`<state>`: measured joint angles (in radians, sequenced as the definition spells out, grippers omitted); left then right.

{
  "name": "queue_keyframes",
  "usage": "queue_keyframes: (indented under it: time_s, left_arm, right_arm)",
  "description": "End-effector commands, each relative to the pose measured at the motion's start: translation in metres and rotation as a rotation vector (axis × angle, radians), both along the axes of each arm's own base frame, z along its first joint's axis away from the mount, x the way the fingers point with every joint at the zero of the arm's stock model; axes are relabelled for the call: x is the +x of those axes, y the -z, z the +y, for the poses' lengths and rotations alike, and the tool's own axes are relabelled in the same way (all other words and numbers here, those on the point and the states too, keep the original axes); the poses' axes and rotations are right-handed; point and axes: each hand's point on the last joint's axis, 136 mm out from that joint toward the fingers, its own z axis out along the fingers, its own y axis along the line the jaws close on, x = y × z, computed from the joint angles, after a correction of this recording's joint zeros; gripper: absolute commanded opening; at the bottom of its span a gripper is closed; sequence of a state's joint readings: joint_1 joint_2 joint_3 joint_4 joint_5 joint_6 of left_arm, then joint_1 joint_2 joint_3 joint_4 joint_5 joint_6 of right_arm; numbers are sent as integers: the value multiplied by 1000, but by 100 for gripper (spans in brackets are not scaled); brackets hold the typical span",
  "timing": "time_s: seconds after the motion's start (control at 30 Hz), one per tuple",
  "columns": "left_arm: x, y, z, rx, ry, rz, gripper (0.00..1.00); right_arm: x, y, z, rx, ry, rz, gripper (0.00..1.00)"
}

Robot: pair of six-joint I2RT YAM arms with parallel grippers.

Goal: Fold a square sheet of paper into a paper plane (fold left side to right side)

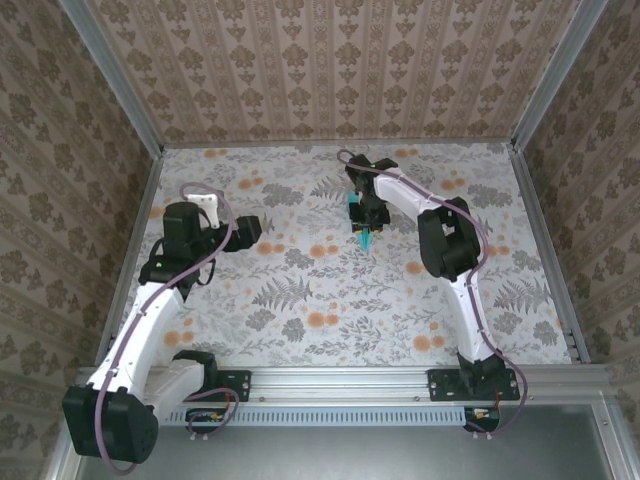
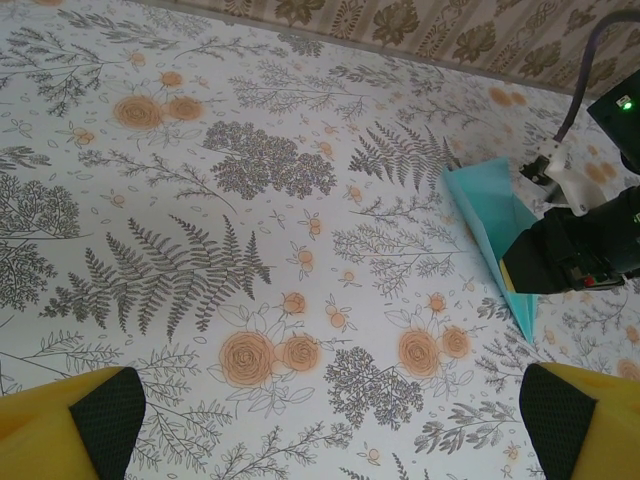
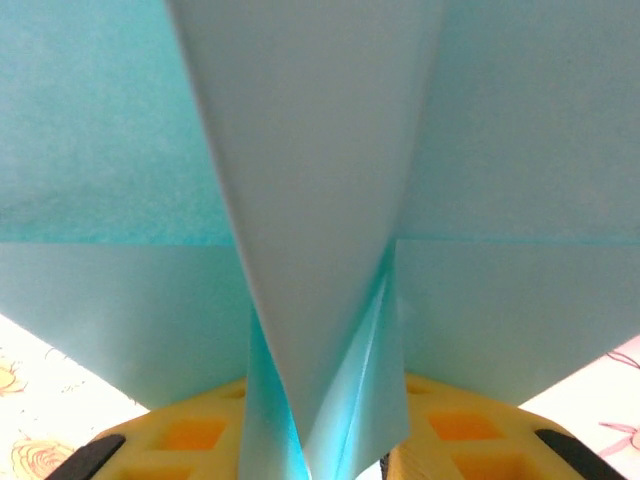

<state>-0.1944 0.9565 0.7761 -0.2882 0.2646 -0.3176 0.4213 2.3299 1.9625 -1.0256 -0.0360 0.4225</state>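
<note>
**Near edge, 6 o'clock.** Both arm bases are bolted to a metal rail [image 1: 340, 380]. From there the floral-print surface [image 1: 300, 300] runs to the far side. Patterned walls [image 1: 330, 70] and metal frame posts close its 9, 12 and 3 o'clock edges.

**Left gripper [image 1: 252, 232].** It stands at about 9 o'clock from the surface centre and is aimed toward 3 o'clock. In its wrist view the yellow fingers [image 2: 70, 425] sit at the lower corners, spread wide apart with nothing between them. Open printed surface stretches ahead of them as far as the plane.

**Right gripper [image 1: 362, 212].** It sits just past centre at about 12 to 1 o'clock, well apart from the far wall and both side edges. It is part open around the paper plane [image 1: 364, 234]. In its wrist view the yellow fingers [image 3: 500, 435] stand apart on either side of the folded centre crease, and flat turquoise panels with straight edges spread to both sides.

**Paper plane.** In the top view its pointed tip faces 6 o'clock. In the left wrist view it is seen with its pointed end toward the near edge. Whether the tip touches the surface cannot be told.
</note>
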Motion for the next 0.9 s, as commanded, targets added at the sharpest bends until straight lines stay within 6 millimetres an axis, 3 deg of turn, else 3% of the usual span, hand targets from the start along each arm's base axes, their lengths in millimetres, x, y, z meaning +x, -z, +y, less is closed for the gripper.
queue_keyframes:
  time_s: [0.0,0.23,0.37,0.53,0.63,0.77,0.87]
  left_arm:
    - [3,-13,2,-10,-10,-12,100]
    - [5,-16,8,-18,-43,-7,100]
    - [10,-18,21,-13,-105,-12,100]
    - [21,-15,59,76,-282,-42,100]
    - [27,-10,84,182,-377,-86,100]
    - [31,-7,102,335,-414,-195,100]
    - [31,9,121,450,-465,-209,100]
  right_arm:
    - [-7,-41,-5,-20,5,-47,36]
    - [-24,-77,-10,-15,-2,-106,42]
    - [-32,-111,-22,-1,-3,-229,50]
    - [-45,-146,-55,-31,-4,-429,63]
    - [-52,-155,-78,-40,31,-539,72]
    - [-59,-165,-110,-57,117,-686,87]
    - [-65,-172,-140,-122,188,-813,100]
